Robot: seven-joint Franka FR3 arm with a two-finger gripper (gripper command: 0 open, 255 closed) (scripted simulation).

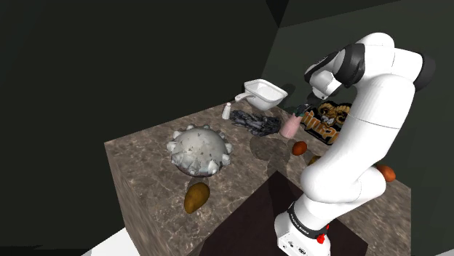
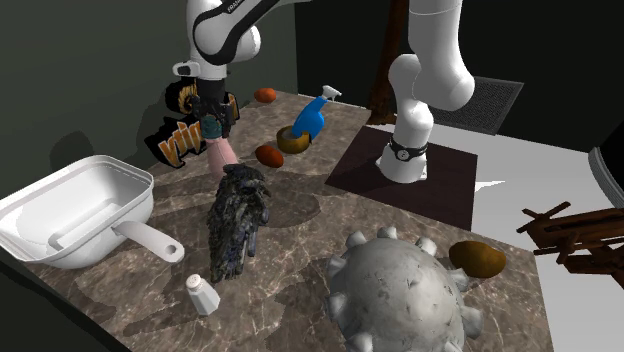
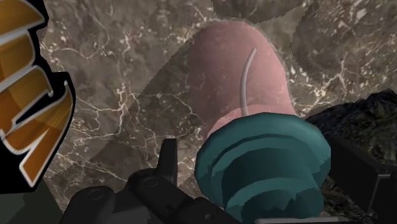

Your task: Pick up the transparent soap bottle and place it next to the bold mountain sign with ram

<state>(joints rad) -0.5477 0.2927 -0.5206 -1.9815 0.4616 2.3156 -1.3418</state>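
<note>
Though the shoulder view's upper right places the soap bottle (image 1: pixel 291 126) beside the sign (image 1: pixel 329 120), the wrist view shows the gripper (image 3: pixel 270 168) with fingers apart.

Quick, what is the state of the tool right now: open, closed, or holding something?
Black two-finger tool: open, its fingers apart on either side of the teal cap of the translucent pink soap bottle, not touching it.

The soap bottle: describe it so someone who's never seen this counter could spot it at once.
On the marble counter, find the black and orange ram sign at its edge. The soap bottle sits just beside that sign. It is see-through pink with a teal pump top, unlike the dark shaggy lump and the orange-brown ball nearby.
</note>
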